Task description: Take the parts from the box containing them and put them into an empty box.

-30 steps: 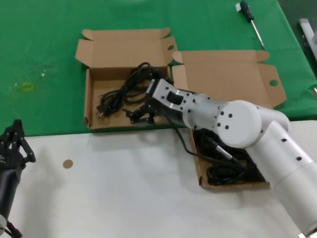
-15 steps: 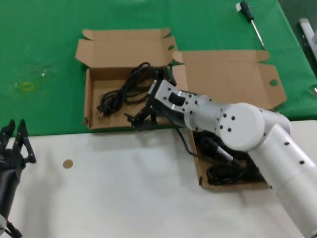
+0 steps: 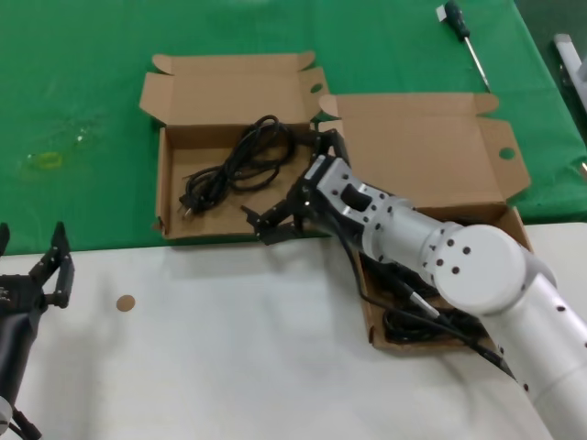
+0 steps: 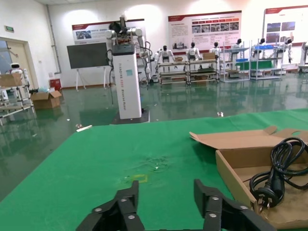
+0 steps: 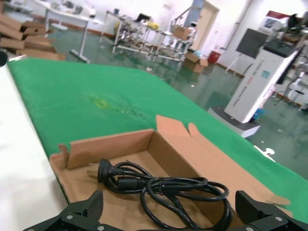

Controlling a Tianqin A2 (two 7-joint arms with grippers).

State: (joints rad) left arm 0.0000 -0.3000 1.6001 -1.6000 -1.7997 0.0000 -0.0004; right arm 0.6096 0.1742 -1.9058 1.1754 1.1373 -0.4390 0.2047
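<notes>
— Over the front rim of the smaller box (image 3: 174, 183), what do we have?

— Our right gripper (image 3: 280, 218) hangs there, fingers spread wide and holding nothing. One power cord (image 3: 234, 165) lies coiled inside that box, behind the gripper, its plug toward the box's outer end.

— And the other cords?

— From the head we see more cords (image 3: 417, 316) in the larger box (image 3: 422, 147), which sits touching the smaller box on its right. Our right arm crosses over that box and hides most of its inside.

— What does the right wrist add?

— It looks along the smaller box (image 5: 110, 144) from its front rim: the cord (image 5: 163, 187) shows clearly there, plug (image 5: 107, 171) flat on the cardboard, loops piled beside it. The two fingertips (image 5: 79, 211) sit wide apart at either side of the cord, clear of it. That rim looks torn at one corner, which the head view barely shows.

— Our left gripper?

— In the head view it (image 3: 32, 275) waits over the white table (image 3: 229, 367), well to the left of the smaller box. Its fingers stand open, and the left wrist camera confirms it: both fingers (image 4: 118, 209) apart with only green cloth (image 4: 144, 163) between them. That camera also catches the end of the smaller box (image 4: 240, 163) with the cord's plug (image 4: 269, 185).

— Anything else?

— A screwdriver (image 3: 466, 38) lies on the cloth beyond the larger box, seen only from the head.
</notes>
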